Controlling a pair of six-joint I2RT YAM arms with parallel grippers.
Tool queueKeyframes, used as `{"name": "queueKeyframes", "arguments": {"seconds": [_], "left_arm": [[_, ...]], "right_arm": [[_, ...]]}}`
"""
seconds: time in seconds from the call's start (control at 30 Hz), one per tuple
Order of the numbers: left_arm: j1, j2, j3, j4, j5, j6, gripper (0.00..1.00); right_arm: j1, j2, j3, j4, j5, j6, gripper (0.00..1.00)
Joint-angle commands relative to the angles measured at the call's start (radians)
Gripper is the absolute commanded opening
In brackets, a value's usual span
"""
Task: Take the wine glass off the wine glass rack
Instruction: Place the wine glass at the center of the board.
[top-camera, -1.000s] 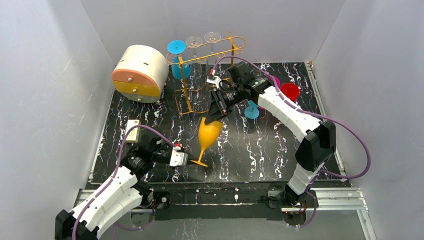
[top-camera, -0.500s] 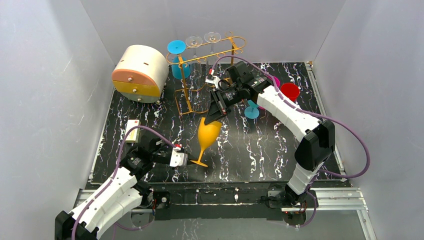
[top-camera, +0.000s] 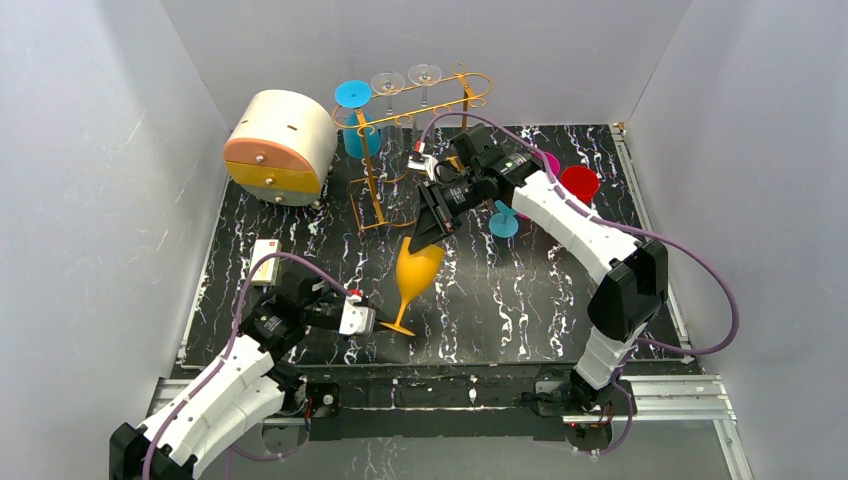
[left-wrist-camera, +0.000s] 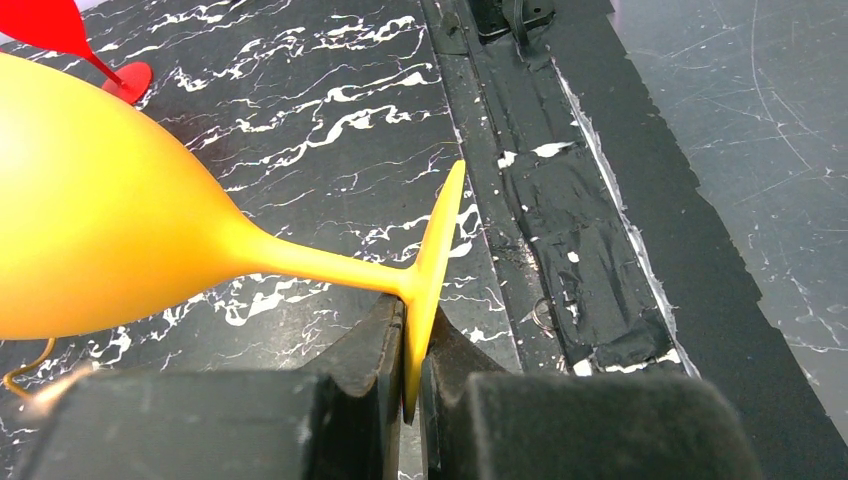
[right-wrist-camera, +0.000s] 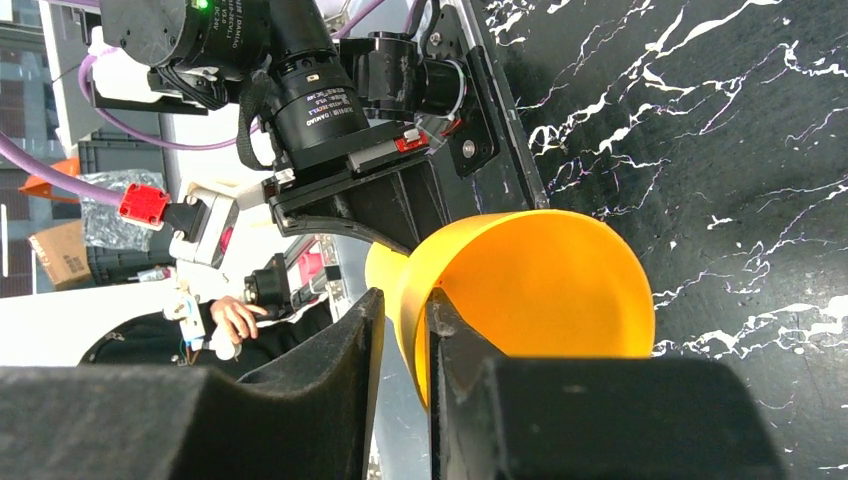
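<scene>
Orange wine glass is off the wine glass rack, tilted over the worktop; left hand is clamped on its foot; right hand straddles the rim, though I cannot tell whether it grips; setting the glass down probably remains.

The wine glass rack stood at the rear middle of the desk, with the drawer box just left of it and further glasses on the desk to its right. In front of the rack the wine glass was tilted. Its foot, at the near end, sat between the jaws of the left gripper, and its rim, at the far end, between those of the right gripper.
</scene>
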Motion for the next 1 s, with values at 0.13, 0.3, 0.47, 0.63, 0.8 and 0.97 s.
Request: {"name": "queueKeyframes", "arguments": {"seconds": [0.13,0.3,0.47,0.63,0.8,0.97], "left_arm": [[0.003,-0.006,-0.007,0.005,-0.056,-0.015,0.0],[0.003,-0.008,-0.009,0.006,-0.058,-0.009,0.0],[0.003,-0.02,-0.017,0.025,-0.051,-0.027,0.24],[0.003,-0.028,-0.02,0.047,-0.049,-0.058,0.95],[0.003,-0.025,-0.015,0.048,-0.047,-0.06,0.98],[0.003,-0.033,0.001,0.048,-0.078,-0.081,0.98]], "right_arm": [[0.056,-0.003,0.052,-0.084,-0.019,-0.036,0.12],[0.056,-0.027,0.052,-0.046,0.018,-0.023,0.01],[0.055,-0.072,0.04,-0.014,0.069,-0.005,0.01],[0.047,-0.152,-0.034,0.033,0.169,0.007,0.01],[0.038,-0.227,-0.111,0.051,0.32,0.012,0.01],[0.038,-0.337,-0.205,0.106,0.571,0.009,0.01]]}}
